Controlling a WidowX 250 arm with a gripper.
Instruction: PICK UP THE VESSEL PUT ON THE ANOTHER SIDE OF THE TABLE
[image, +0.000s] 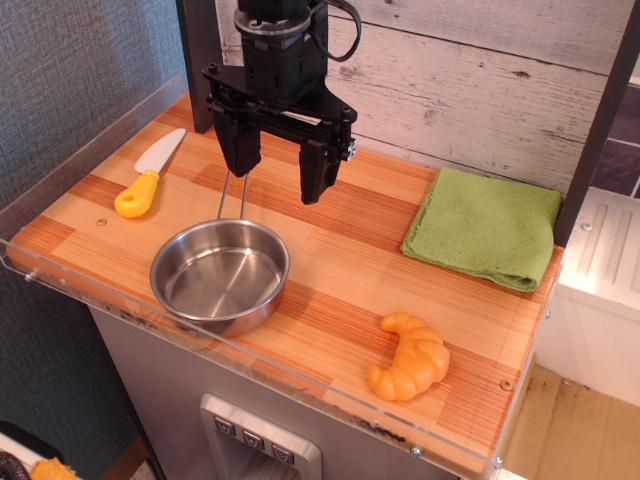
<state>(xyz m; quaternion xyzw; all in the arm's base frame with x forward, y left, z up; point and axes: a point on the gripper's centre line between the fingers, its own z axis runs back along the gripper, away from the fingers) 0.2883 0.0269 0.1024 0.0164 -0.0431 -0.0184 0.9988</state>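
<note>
The vessel (221, 275), a shallow shiny steel pan, rests on the wooden table (330, 250) near the front left edge. Its thin two-wire handle (232, 196) points back toward the wall. My black gripper (280, 170) hangs open and empty above the table, just behind the pan. Its left finger (240, 150) stands right over the far end of the handle. Its right finger (317, 172) is to the right of the handle. Whether a finger touches the handle cannot be told.
A toy knife (148, 175) with a yellow grip lies at the back left. A folded green cloth (487, 225) lies at the back right. An orange croissant (410, 357) lies at the front right. A clear acrylic rim (300, 385) edges the table.
</note>
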